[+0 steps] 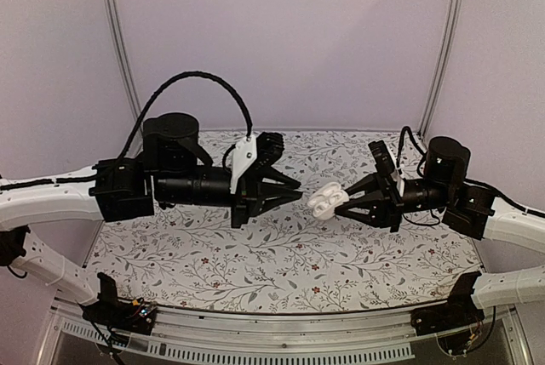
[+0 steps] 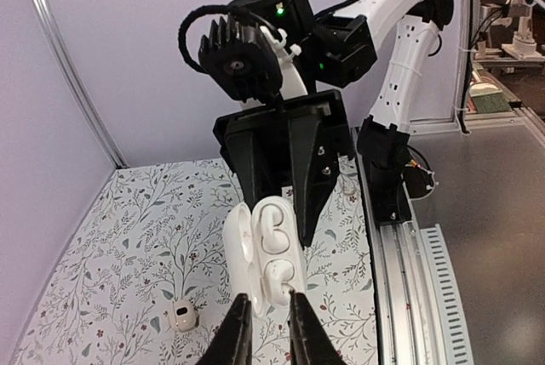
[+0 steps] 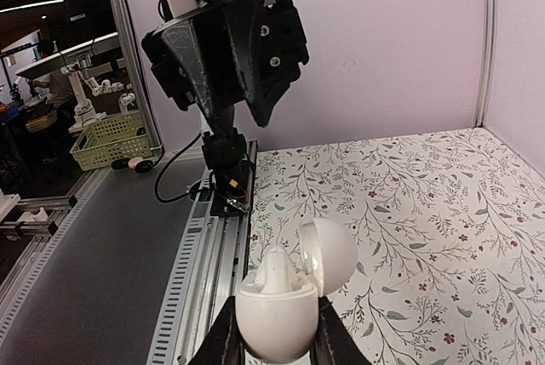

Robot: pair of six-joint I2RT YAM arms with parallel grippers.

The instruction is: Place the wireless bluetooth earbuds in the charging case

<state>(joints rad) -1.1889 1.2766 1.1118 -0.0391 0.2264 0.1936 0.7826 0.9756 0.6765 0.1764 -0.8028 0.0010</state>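
Top external shows both arms reaching inward over the surface (image 1: 255, 254), their tips almost meeting above its middle and well clear of it. The right arm (image 1: 426, 191) lies nearly level. The right jaws clamp the body of the case (image 1: 328, 201) from both sides and hold it in mid-air with the lid (image 3: 330, 253) open. I judge this hold is meant to keep the sockets turned toward the other arm so it can work on them. One earbud (image 3: 277, 267) stands up out of the body in the right wrist view. The left wrist view shows white shapes at both sockets, but I cannot tell whether the second is an earbud fully seated. The left arm (image 1: 183, 182) is likewise stretched level, its wrist aimed straight at the opening. The left jaws stand narrow, just parted, with nothing clearly between them and their tips just short of the case. A small pale lump (image 2: 181, 315) with a dark spot lies on the surface below, too small to identify.
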